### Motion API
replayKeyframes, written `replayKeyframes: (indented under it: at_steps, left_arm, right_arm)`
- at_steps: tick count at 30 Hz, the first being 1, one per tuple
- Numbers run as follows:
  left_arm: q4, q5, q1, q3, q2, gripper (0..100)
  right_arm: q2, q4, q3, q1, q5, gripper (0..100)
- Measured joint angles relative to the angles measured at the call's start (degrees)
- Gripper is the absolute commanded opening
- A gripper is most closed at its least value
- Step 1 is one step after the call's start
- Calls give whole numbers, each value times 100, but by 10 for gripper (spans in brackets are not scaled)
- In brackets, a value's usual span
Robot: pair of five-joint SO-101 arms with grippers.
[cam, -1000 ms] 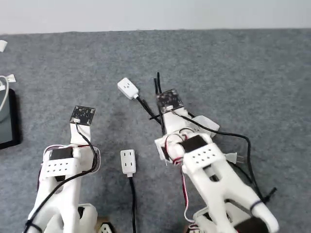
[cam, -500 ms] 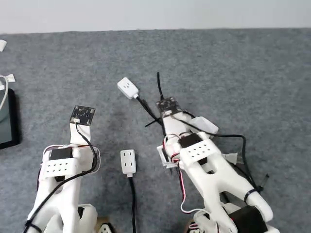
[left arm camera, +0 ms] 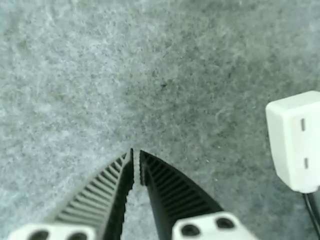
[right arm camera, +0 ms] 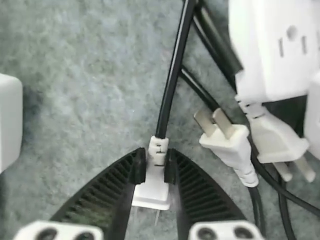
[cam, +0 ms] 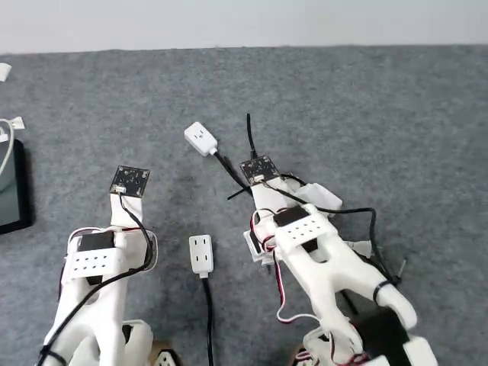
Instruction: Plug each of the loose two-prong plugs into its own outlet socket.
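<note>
In the high view, right of centre, the right gripper (right arm camera: pixel 152 159) is about to close on a white two-prong plug (right arm camera: pixel 151 189). A second loose plug (right arm camera: pixel 227 142) lies just beside it. Left of centre, the left gripper (left arm camera: pixel 136 155) has its fingers pressed together, holding nothing. One outlet socket (cam: pixel 200 254) lies between the arms. A farther outlet socket (cam: pixel 200 138) sits above it, upper centre.

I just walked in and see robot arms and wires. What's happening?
The right gripper is about to close on a white two-prong plug, its black cord trailing away over the grey carpet. Another loose plug and a white outlet socket lie just beyond. The left gripper is shut on nothing, near a second outlet.
</note>
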Motion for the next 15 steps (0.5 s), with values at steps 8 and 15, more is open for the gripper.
replayKeyframes:
  at_steps: [8, 15]
  left_arm:
    - [0, 0, 0, 0, 0, 14]
    - [0, 0, 0, 0, 0, 14]
  right_arm:
    - [466, -35, -352, -26, 0, 80]
    - [589, -18, -492, -26, 0, 20]
